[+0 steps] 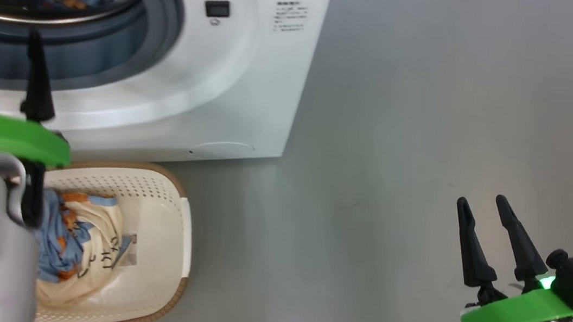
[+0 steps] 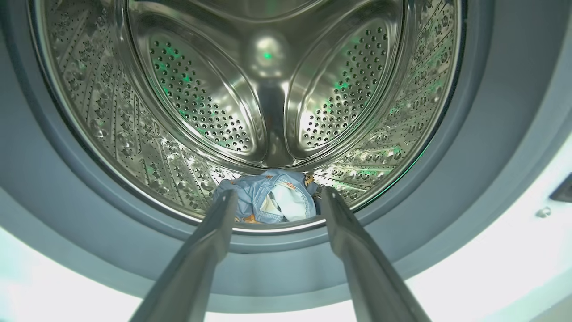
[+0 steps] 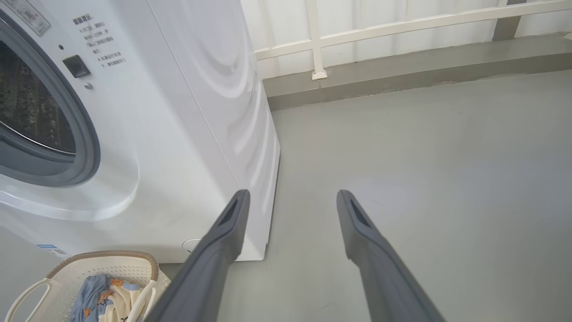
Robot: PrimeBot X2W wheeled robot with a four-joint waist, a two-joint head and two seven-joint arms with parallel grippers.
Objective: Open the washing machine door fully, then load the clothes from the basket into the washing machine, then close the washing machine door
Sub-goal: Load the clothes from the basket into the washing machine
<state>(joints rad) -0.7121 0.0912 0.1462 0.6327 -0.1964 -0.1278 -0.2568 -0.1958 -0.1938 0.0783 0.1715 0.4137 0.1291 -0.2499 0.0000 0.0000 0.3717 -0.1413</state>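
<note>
Left tool (image 1: 11, 37) and right tool (image 1: 480, 200) stand apart, empty; clothes (image 1: 84, 251) in basket (image 1: 184, 236) look soft, light, so pinch the bunched top fold.

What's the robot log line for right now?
left gripper: open at drum | right gripper: open over floor | blue garment: in drum | clothes: in basket

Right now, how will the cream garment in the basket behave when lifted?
Likely floppy: the cream garment lies crumpled in folds. It will probably drag the blue garment along, since they're bunched together. The basket looks light and may shift.
</note>
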